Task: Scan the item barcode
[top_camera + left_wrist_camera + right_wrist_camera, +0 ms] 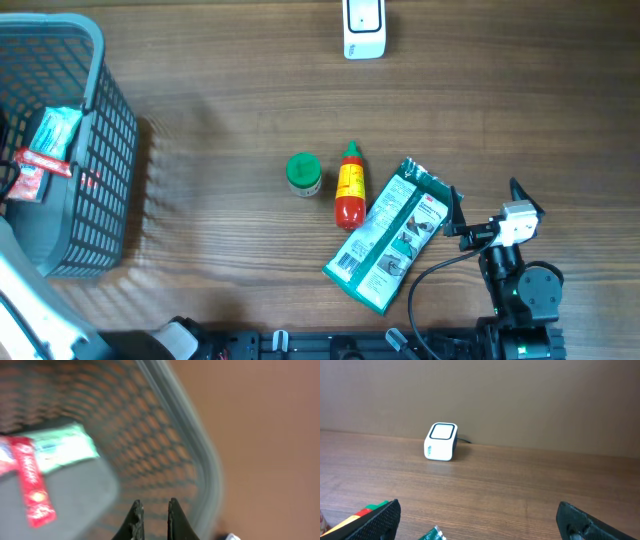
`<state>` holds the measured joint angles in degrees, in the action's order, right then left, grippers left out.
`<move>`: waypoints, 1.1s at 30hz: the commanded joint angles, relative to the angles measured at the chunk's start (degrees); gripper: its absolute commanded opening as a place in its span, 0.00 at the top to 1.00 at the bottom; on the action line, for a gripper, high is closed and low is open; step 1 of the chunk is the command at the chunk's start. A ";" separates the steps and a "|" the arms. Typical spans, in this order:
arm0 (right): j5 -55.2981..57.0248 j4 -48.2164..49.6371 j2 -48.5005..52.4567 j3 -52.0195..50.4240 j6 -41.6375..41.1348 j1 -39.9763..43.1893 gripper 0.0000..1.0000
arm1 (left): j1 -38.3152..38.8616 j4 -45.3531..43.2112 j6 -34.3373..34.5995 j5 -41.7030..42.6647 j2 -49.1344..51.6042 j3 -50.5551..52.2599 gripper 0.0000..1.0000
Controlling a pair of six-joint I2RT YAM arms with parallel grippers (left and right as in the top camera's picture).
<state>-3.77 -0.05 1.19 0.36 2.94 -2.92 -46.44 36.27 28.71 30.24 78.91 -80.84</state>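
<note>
One risk: right gripper [483, 186], fingers spread at 3 o'clock of the green pouch [395, 235], may pinch limp film; pouch sags, barcode [345, 262] misses scanner [364, 25]. Left gripper [154, 502] fingers pressed together, empty.

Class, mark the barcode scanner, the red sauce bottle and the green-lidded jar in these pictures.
barcode scanner [364, 44]: overhead view, on its white body.
red sauce bottle [349, 181]: overhead view, on its yellow label.
green-lidded jar [302, 169]: overhead view, on its green lid.

Open table [230, 90] between scanner [363, 28] and bottle [349, 185]; basket [118, 150] blocks left
</note>
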 commanded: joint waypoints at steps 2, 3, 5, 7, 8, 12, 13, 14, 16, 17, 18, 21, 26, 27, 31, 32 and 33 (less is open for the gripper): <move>0.83 0.11 0.00 -0.04 0.50 -0.28 0.00 | 1.03 0.57 8.63 11.32 -7.43 -0.31 0.96; 0.83 0.11 0.00 -0.04 0.50 -0.28 0.00 | 1.20 0.57 9.46 11.32 -8.59 -0.31 0.96; 0.83 0.11 0.00 -0.04 0.50 -0.28 0.00 | 1.60 0.63 9.97 11.87 -10.80 -0.31 0.96; 0.83 0.11 0.00 -0.04 0.48 -0.28 0.00 | 2.38 0.66 9.94 12.20 -12.74 -0.31 0.96; 0.83 0.11 0.00 -0.04 0.52 -0.28 0.00 | 2.86 0.66 9.90 12.15 -13.55 -0.31 0.96; 0.83 0.11 0.00 -0.04 0.50 -0.28 0.00 | 3.48 3.04 10.88 4.96 -14.73 -0.28 0.96; 0.83 0.11 0.00 -0.04 0.52 -0.28 0.00 | 3.48 4.61 11.28 1.01 -14.45 -0.28 0.96; 0.83 0.11 0.00 -0.04 0.52 -0.28 0.00 | 3.48 6.12 11.23 -2.21 -14.03 -0.28 0.96; 0.83 0.11 0.00 -0.04 0.50 -0.28 0.00 | 3.48 9.31 11.19 -5.16 -12.46 -0.28 0.96; 0.83 0.11 0.00 -0.04 0.50 -0.28 0.00 | 3.45 10.60 11.21 -5.84 -11.50 -0.28 0.96; 0.83 0.11 0.00 -0.04 0.50 -0.28 0.00 | 3.45 11.78 11.45 -6.64 -10.27 -0.28 0.96; 0.83 0.11 0.00 -0.04 0.50 -0.28 0.00 | 3.15 15.32 16.79 -9.33 -6.16 -0.28 0.96; 0.83 0.11 0.00 -0.04 0.52 -0.28 0.00 | 2.08 17.31 16.68 -9.07 3.82 -0.28 0.96; 0.83 0.11 0.00 -0.04 0.50 -0.28 0.00 | 1.77 17.16 16.52 -9.07 5.75 -0.28 0.96; 0.83 0.11 0.00 -0.04 0.50 -0.28 0.00 | -0.17 12.11 9.01 -8.17 13.51 -0.28 0.96; 0.83 0.11 0.00 -0.04 0.50 -0.28 0.00 | -0.50 10.86 6.49 -8.17 14.67 -0.28 0.96; 0.83 0.11 0.00 -0.04 0.52 -0.28 0.00 | -0.83 9.46 2.49 -8.02 16.00 -0.28 0.96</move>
<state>-3.77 -0.05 1.19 0.36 2.94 -2.92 -45.71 48.47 41.80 22.31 91.05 -80.95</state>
